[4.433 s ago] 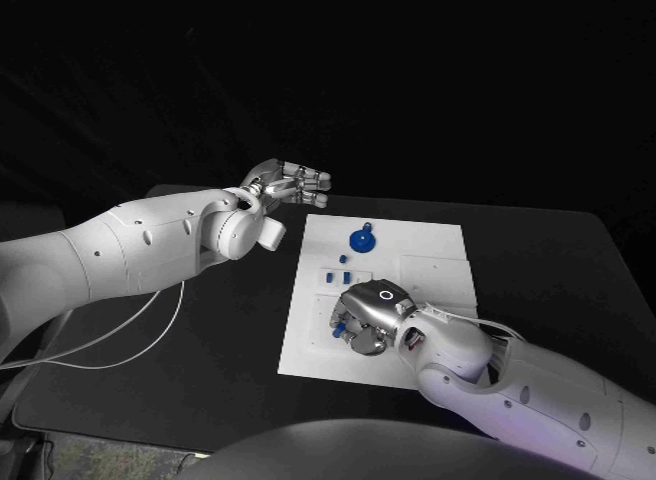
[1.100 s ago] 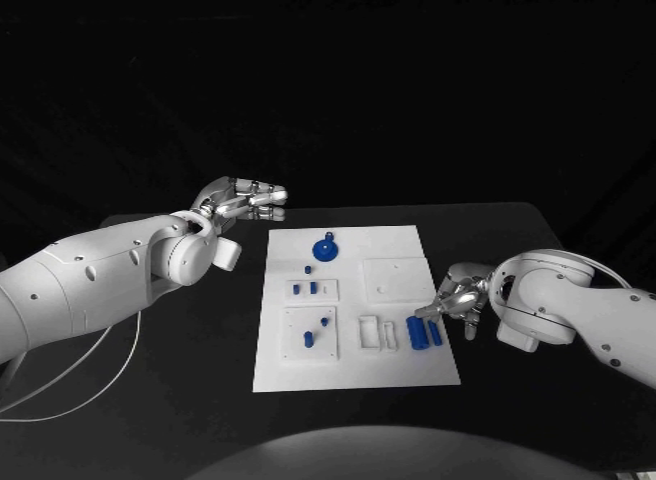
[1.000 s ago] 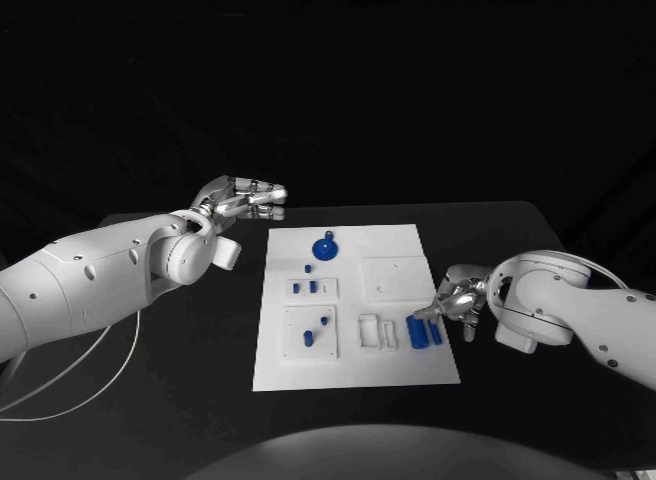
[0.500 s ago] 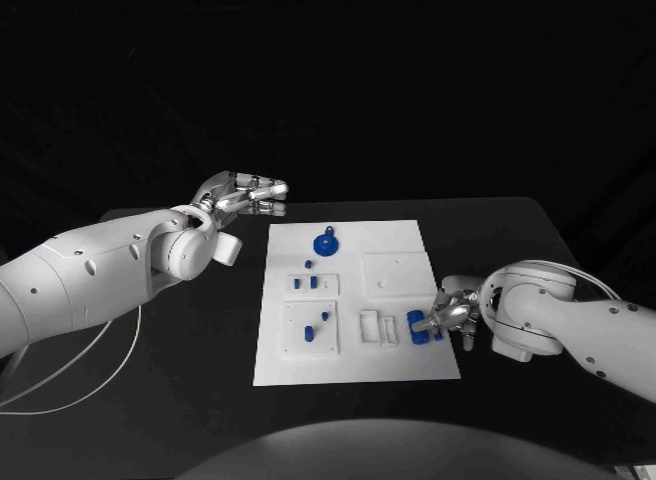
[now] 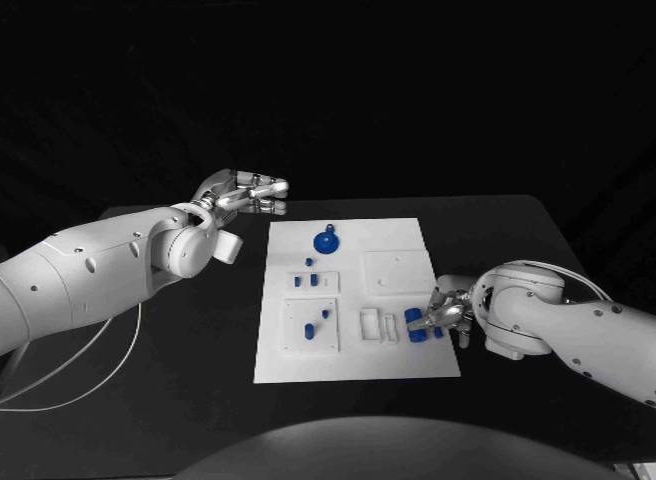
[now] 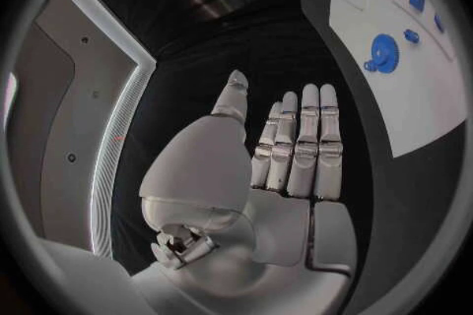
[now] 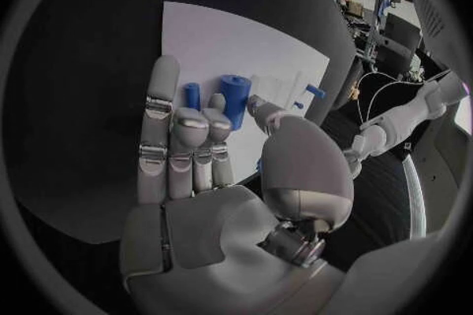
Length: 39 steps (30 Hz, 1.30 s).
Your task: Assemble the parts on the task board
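Head view: the right hand (image 5: 446,318) hangs at the task board's (image 5: 415,362) right edge, fingers parted over two blue cylinders (image 5: 416,327), gripping nothing I can make out. Beyond the board's far left corner, the left hand (image 5: 252,192) hovers flat and empty above the worktop (image 5: 198,330).

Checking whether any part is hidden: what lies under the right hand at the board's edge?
Under the right hand, two blue cylinders lie on their sides on the task board at its fingertips. Whatever board surface lies beneath the palm is covered.
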Each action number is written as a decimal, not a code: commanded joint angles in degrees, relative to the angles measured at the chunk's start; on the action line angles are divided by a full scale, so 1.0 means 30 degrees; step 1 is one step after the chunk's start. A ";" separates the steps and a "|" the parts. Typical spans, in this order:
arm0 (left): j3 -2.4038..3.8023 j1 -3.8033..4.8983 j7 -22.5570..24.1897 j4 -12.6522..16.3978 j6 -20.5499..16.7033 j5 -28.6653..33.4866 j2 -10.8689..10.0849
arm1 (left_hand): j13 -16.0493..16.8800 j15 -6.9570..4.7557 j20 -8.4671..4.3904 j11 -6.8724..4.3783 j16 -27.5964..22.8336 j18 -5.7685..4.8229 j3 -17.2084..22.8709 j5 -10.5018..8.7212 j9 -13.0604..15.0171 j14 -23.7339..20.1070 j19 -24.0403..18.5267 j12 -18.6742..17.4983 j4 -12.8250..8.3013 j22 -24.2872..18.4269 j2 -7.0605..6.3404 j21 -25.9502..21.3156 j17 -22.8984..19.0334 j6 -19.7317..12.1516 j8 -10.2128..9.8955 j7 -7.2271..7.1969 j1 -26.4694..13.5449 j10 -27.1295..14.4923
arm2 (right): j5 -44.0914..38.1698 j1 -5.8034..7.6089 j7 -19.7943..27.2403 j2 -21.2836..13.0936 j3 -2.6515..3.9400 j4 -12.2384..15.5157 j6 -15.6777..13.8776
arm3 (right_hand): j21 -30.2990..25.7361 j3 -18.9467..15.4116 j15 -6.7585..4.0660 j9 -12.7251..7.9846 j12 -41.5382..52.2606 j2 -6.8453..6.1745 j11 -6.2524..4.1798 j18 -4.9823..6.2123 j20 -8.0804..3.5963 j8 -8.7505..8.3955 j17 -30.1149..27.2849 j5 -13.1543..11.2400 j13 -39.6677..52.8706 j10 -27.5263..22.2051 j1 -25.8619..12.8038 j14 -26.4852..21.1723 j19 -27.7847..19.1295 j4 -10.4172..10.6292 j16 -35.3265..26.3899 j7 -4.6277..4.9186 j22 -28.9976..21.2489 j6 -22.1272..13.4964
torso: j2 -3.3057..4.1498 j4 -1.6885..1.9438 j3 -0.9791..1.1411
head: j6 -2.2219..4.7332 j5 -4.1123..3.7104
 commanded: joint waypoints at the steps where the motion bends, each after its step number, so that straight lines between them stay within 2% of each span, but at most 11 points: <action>1: 0.0012 0.0004 0.0008 0.0053 0.0318 -0.0101 0.0012 | 0.0024 0.0053 -0.0031 0.0019 -0.0036 -0.0198 0.0004 0.0126 0.0005 -0.0098 0.0174 0.0042 0.0162 -0.0095 -0.0002 0.0082 0.0020 -0.0196 -0.0035 0.0025 -0.0212 -0.0095 | -0.0534 -0.0016 -0.0982 0.0115 -0.0032 -0.0090 0.0091 | 0.0101 0.0019 -0.0079 0.0020 0.0107 -0.0010 -0.0049 -0.0183 -0.0088 -0.0082 0.0031 -0.0104 0.0027 0.0003 -0.0101 0.0051 0.0861 0.0137 -0.0033 -0.0058 -0.0031 -0.0067 | -0.0007 -0.0007 -0.0006 | -0.0016 0.0008; 8: 0.0012 0.0005 -0.0055 0.0063 0.0380 -0.0110 0.0001 | 0.0026 0.0056 -0.0030 0.0025 -0.0039 -0.0193 0.0031 0.0122 0.0009 -0.0102 0.0188 0.0045 0.0214 -0.0173 0.0010 0.0101 0.0023 -0.0216 -0.0025 0.0030 -0.0246 -0.0113 | -0.0760 -0.0017 -0.1065 0.0392 -0.0284 -0.0494 0.0135 | 0.0105 0.0002 -0.0089 0.0004 0.0100 -0.0006 -0.0048 -0.0205 -0.0104 -0.0086 0.0048 -0.0150 0.0026 -0.0008 -0.0253 0.0044 0.0860 0.0290 -0.0047 -0.0049 -0.0047 -0.0060 | -0.0009 -0.0007 -0.0013 | -0.0053 0.0056; 12: 0.0012 0.0006 -0.0152 0.0075 0.0510 -0.0111 -0.0005 | 0.0029 0.0110 0.0020 0.0103 -0.0033 -0.0186 0.0083 0.0128 0.0001 -0.0230 0.0120 0.0049 0.0427 -0.0293 -0.0086 0.0078 0.0008 -0.0566 -0.0033 0.0111 -0.0506 -0.0332 | -0.0695 -0.0017 -0.1102 0.0657 -0.0399 -0.0895 0.0080 | 0.0093 -0.0339 -0.0114 -0.0024 0.0062 0.0084 -0.0061 -0.0259 -0.0153 -0.0081 0.0070 -0.0164 0.0030 -0.0004 -0.0676 0.0033 0.0860 0.1109 -0.0085 -0.0065 -0.0069 -0.0063 | -0.0016 0.0008 -0.0021 | -0.0040 0.0053; 18: 0.0010 0.0006 -0.0293 0.0091 0.0629 -0.0117 -0.0016 | 0.0029 0.0135 0.0049 0.0137 -0.0041 -0.0176 0.0187 0.0114 -0.0023 -0.0291 0.0092 0.0047 0.0632 -0.0395 -0.0177 0.0081 0.0019 -0.1020 -0.0067 0.0161 -0.0741 -0.0405 | -0.0561 -0.0017 -0.1119 0.1056 -0.0640 -0.1186 0.0119 | 0.0109 -0.0887 -0.0124 -0.0030 0.0040 -0.0023 -0.0069 -0.0312 -0.0180 -0.0080 0.0188 -0.0165 0.0095 0.0016 -0.0242 0.0059 0.0863 0.1995 -0.0120 -0.0064 -0.0105 -0.0069 | 0.0001 0.0007 -0.0009 | -0.0085 0.0089; 26: 0.0009 0.0006 -0.0422 0.0103 0.0740 -0.0153 -0.0020 | 0.0031 0.0155 0.0066 0.0181 -0.0041 -0.0164 0.0355 0.0150 -0.0031 -0.0318 0.0094 0.0048 0.0870 -0.0550 -0.0312 0.0118 0.0045 -0.1442 -0.0060 0.0221 -0.0954 -0.0522 | -0.0674 -0.0016 -0.1105 0.1311 -0.0936 -0.1446 0.0136 | 0.0127 -0.0790 -0.0125 -0.0017 0.0065 -0.0022 -0.0068 -0.0312 -0.0182 -0.0077 0.0235 -0.0165 0.0132 0.0026 -0.0143 0.0072 0.0860 0.1888 -0.0119 -0.0064 -0.0111 -0.0069 | -0.0013 -0.0009 -0.0026 | -0.0098 0.0147; 29: 0.0009 0.0006 -0.0445 0.0107 0.0774 -0.0177 -0.0015 | 0.0031 0.0151 0.0068 0.0182 -0.0037 -0.0161 0.0386 0.0157 -0.0029 -0.0309 0.0098 0.0049 0.0912 -0.0570 -0.0293 0.0126 0.0052 -0.1429 -0.0054 0.0219 -0.0988 -0.0534 | -0.0717 -0.0015 -0.1096 0.1353 -0.0977 -0.1451 0.0060 | 0.0139 -0.0091 -0.0129 -0.0016 0.0093 0.0142 -0.0088 -0.0322 -0.0182 -0.0081 0.0254 -0.0154 0.0156 0.0044 0.0141 0.0076 0.0862 0.1571 -0.0119 -0.0091 -0.0112 -0.0054 | -0.0018 0.0007 -0.0027 | -0.0103 0.0157; 31: 0.0008 0.0006 -0.0473 0.0108 0.0790 -0.0203 -0.0014 | 0.0031 0.0151 0.0068 0.0182 -0.0037 -0.0161 0.0386 0.0157 -0.0029 -0.0309 0.0098 0.0049 0.0912 -0.0570 -0.0293 0.0126 0.0052 -0.1429 -0.0054 0.0219 -0.0988 -0.0534 | -0.0732 -0.0014 -0.1087 0.1368 -0.0999 -0.1427 -0.0090 | 0.0165 0.1768 -0.0136 -0.0138 0.0159 0.0371 -0.0110 -0.0325 -0.0172 -0.0094 0.0258 -0.0074 0.0190 0.0062 0.0075 0.0092 0.0861 0.0892 -0.0115 -0.0128 -0.0110 -0.0093 | -0.0015 0.0009 -0.0020 | -0.0097 0.0163; 32: 0.0007 0.0006 -0.0493 0.0108 0.0798 -0.0233 -0.0016 | 0.0031 0.0151 0.0068 0.0182 -0.0037 -0.0161 0.0386 0.0157 -0.0029 -0.0309 0.0098 0.0049 0.0912 -0.0570 -0.0293 0.0126 0.0052 -0.1429 -0.0054 0.0219 -0.0988 -0.0534 | -0.0698 -0.0014 -0.1081 0.1368 -0.1009 -0.1403 -0.0214 | 0.0172 0.2823 -0.0160 -0.0273 0.0218 0.0751 -0.0154 -0.0314 -0.0165 -0.0094 0.0215 0.0935 0.0205 0.0057 -0.0215 0.0084 0.0860 -0.0225 -0.0144 -0.0186 -0.0119 -0.0138 | -0.0016 0.0002 -0.0019 | -0.0093 0.0166; 33: 0.0007 0.0006 -0.0507 0.0107 0.0800 -0.0252 -0.0018 | 0.0031 0.0151 0.0068 0.0182 -0.0037 -0.0161 0.0386 0.0157 -0.0029 -0.0309 0.0098 0.0049 0.0912 -0.0570 -0.0293 0.0126 0.0052 -0.1429 -0.0054 0.0219 -0.0988 -0.0534 | -0.0645 -0.0014 -0.1078 0.1360 -0.1014 -0.1376 -0.0309 | 0.0174 0.3151 -0.0174 -0.0319 0.0235 0.0910 -0.0176 -0.0323 -0.0177 -0.0088 0.0212 0.1917 0.0209 0.0048 -0.0253 0.0087 0.0858 -0.0751 -0.0139 -0.0213 -0.0124 -0.0177 | -0.0020 -0.0004 -0.0022 | -0.0075 0.0172; 36: 0.0006 0.0006 -0.0533 0.0103 0.0815 -0.0287 -0.0020 | 0.0031 0.0150 0.0066 0.0182 -0.0037 -0.0160 0.0412 0.0187 -0.0030 -0.0299 0.0103 0.0050 0.0898 -0.0588 -0.0282 0.0134 0.0059 -0.1431 -0.0055 0.0217 -0.0957 -0.0539 | -0.0379 -0.0013 -0.1081 0.1308 -0.1023 -0.1263 -0.0550 | 0.0198 0.3800 -0.0203 -0.0369 0.0282 0.1087 -0.0216 -0.0342 -0.0213 -0.0076 0.0196 0.3965 0.0225 0.0038 -0.0536 0.0090 0.0860 -0.1970 -0.0137 -0.0257 -0.0125 -0.0245 | -0.0021 -0.0013 -0.0026 | -0.0073 0.0179; 39: 0.0005 0.0006 -0.0559 0.0104 0.0841 -0.0320 -0.0021 | 0.0031 0.0150 0.0066 0.0182 -0.0037 -0.0160 0.0412 0.0187 -0.0030 -0.0299 0.0103 0.0050 0.0898 -0.0588 -0.0282 0.0134 0.0059 -0.1431 -0.0055 0.0217 -0.0957 -0.0539 | 0.0025 -0.0011 -0.1083 0.1203 -0.1028 -0.1049 -0.0773 | 0.0216 0.4309 -0.0215 -0.0331 0.0339 0.1305 -0.0232 -0.0353 -0.0229 -0.0077 0.0179 0.5121 0.0250 0.0033 -0.1116 0.0084 0.0858 -0.3140 -0.0124 -0.0278 -0.0131 -0.0279 | -0.0018 -0.0011 -0.0024 | -0.0068 0.0182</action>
